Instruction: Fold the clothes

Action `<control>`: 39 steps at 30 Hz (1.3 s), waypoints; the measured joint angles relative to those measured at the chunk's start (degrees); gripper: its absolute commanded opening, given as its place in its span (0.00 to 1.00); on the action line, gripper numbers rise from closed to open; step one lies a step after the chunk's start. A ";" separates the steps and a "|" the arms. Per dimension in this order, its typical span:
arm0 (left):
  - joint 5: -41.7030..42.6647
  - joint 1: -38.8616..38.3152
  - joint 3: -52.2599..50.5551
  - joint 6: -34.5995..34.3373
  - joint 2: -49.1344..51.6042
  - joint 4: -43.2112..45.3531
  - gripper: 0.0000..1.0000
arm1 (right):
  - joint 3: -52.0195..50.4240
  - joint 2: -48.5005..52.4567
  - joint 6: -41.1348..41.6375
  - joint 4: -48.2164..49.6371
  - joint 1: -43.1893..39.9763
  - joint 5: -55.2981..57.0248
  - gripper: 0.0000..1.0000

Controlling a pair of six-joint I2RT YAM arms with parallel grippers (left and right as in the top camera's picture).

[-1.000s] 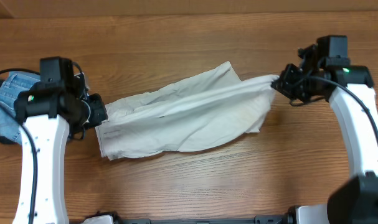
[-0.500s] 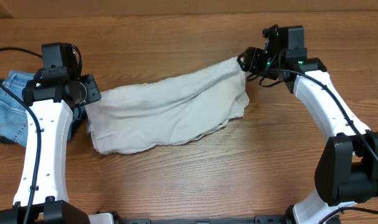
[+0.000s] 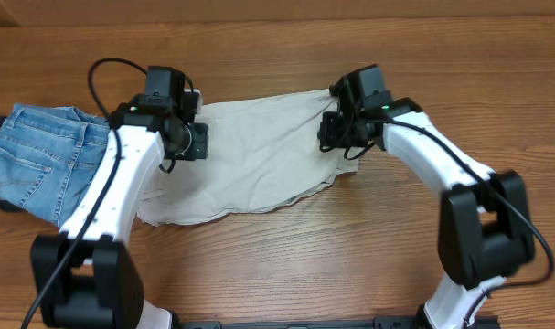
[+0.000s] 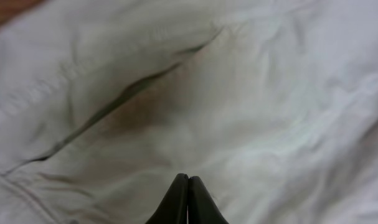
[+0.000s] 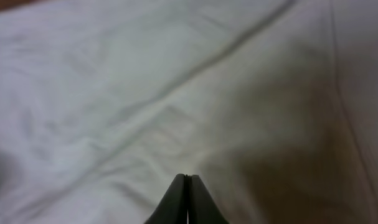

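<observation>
- Garments in the overhead view: two. One pair of pale beige shorts (image 3: 250, 164) and one pair of light-blue jeans (image 3: 39, 164).
- The shorts lie spread on the wooden table (image 3: 368, 265) at centre frame. They run from lower left to upper right, and the lower edge is wavy and uneven.
- The jeans lie crumpled at the left edge of the frame. Whether they touch the shorts cannot be determined, because the left arm covers the junction.
- Arms: two, both reaching in over the shorts from the lower corners of the frame.
- Left gripper (image 4: 188, 177): located over the upper-left part of the shorts. In the left wrist view its two fingers are pressed together, tip against tip, with only a thin seam between them. No fabric is seen between the fingers.
- The left wrist view is filled with cream cloth. One dark fold line runs diagonally from upper centre to lower left, with a faint brownish tint beside it.
- Right gripper (image 5: 187, 177): located over the upper-right part of the shorts. Its two fingers are likewise pressed together, and no cloth is visible between the tips.
- The right wrist view shows only wrinkled pale fabric, with one long crease running from upper right toward centre left.
</observation>
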 measured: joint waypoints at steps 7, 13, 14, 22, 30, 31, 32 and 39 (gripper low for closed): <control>1.07 0.02 -0.37 0.02 5.25 0.20 0.07 | 0.59 5.90 7.26 -9.75 -7.13 12.41 0.04; 3.17 -0.04 -0.42 0.04 5.25 5.79 0.12 | 0.48 4.90 9.27 -14.49 -13.79 18.97 0.04; 4.22 -0.35 -0.44 0.04 5.25 7.87 0.12 | 0.28 4.68 8.41 -14.32 -13.25 19.41 0.04; -0.52 -1.79 -0.42 -6.29 15.67 14.58 0.04 | -0.24 2.84 6.95 -19.71 -14.23 18.29 0.04; 0.26 -0.66 0.09 -7.34 17.35 14.78 0.04 | -0.66 -4.15 0.79 -24.20 -30.95 0.22 0.35; 0.26 -0.66 0.09 -7.37 17.35 14.78 0.04 | -0.94 -4.15 -0.20 -23.69 -30.60 -0.83 0.35; 0.26 -0.66 0.09 -7.37 17.35 14.78 0.04 | -1.73 -4.17 -0.87 -22.47 -30.25 -1.92 0.35; 0.26 -0.68 0.09 -7.37 17.35 14.75 0.04 | -7.32 -4.20 -3.28 -11.19 -29.97 -6.99 0.04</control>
